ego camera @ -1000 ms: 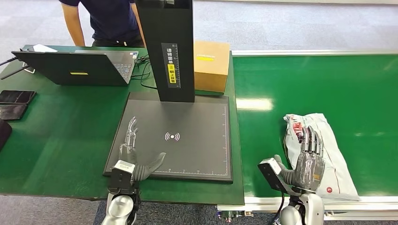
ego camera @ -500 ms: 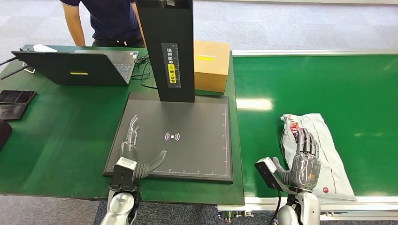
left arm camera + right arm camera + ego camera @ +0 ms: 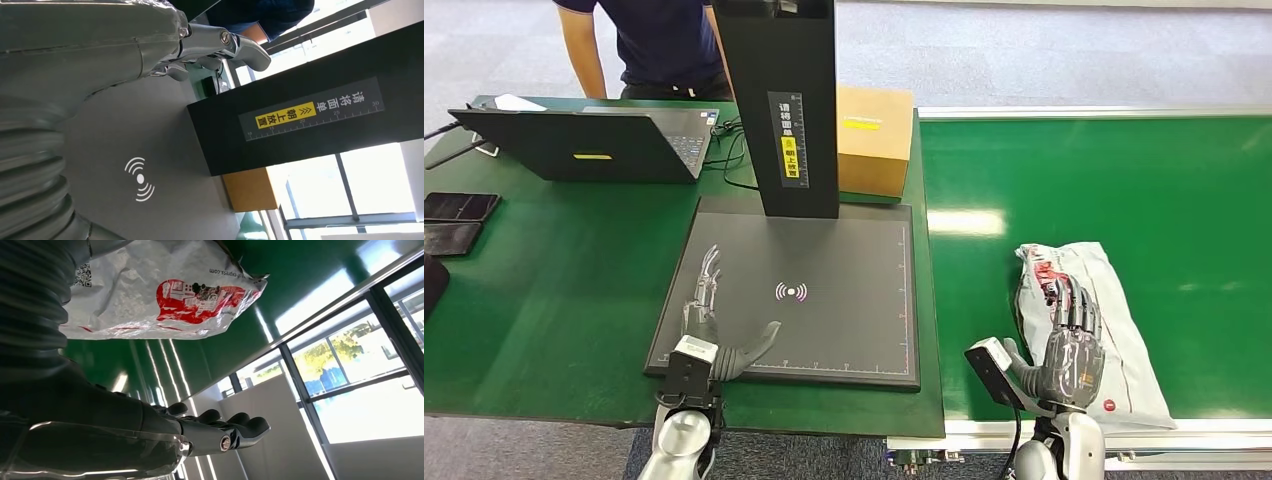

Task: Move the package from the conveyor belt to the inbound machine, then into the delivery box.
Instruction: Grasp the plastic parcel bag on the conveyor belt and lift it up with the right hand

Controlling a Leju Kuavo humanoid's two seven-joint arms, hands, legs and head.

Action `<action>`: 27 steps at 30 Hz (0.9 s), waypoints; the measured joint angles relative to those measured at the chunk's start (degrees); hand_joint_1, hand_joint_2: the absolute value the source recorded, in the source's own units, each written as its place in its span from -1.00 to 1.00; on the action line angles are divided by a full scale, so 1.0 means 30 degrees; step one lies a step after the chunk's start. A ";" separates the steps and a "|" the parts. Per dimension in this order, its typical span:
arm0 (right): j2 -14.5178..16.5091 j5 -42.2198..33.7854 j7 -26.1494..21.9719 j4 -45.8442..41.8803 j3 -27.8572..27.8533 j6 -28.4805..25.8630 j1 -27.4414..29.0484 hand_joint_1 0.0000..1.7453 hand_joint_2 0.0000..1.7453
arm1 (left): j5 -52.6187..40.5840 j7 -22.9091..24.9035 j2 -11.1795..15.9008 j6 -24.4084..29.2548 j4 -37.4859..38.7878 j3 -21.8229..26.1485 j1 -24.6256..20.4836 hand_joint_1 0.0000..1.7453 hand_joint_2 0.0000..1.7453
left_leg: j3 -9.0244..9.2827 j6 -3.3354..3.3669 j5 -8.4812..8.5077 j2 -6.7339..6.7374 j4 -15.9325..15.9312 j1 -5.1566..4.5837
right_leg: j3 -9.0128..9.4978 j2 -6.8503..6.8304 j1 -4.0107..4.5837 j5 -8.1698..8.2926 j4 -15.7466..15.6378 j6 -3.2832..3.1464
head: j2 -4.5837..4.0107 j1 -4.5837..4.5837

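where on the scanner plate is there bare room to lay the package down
The scanner plate is bare from its wireless mark across to its right edge, beside the conveyor belt. The black column stands on the plate's far edge. The left hand sits over its near-left corner. The package lies on the belt under the right hand.

An open black laptop (image 3: 589,145) sits at the far left of the green table (image 3: 544,290), with cables (image 3: 729,150) trailing to its right. Two dark phones (image 3: 456,220) lie at the table's left edge. A person in a dark shirt (image 3: 659,45) stands beyond the table.
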 joint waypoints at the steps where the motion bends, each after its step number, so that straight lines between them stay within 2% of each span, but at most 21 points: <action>1: 0.0000 0.0000 0.0015 0.0000 0.0011 -0.0002 0.0011 -1.00 1.00 | -0.0002 0.0000 0.0000 0.0000 0.0000 0.0000 0.0000 -1.00 1.00 | 0.0000 0.0000 0.0000 0.0000 0.0000 0.0000 | 0.0000 0.0000 0.0000 0.0000 0.0000 0.0000 | 0.0000 0.0000; 27: 0.0000 0.0000 0.0177 0.0258 0.0462 0.0288 -0.0076 -1.00 1.00 | -0.0013 0.0058 0.0000 0.0069 -0.0106 0.0002 0.0095 -1.00 1.00 | -0.0002 0.0000 0.0000 -0.0001 0.0000 0.0000 | 0.0005 -0.0001 0.0000 0.0000 0.0000 0.0000 | 0.0000 0.0002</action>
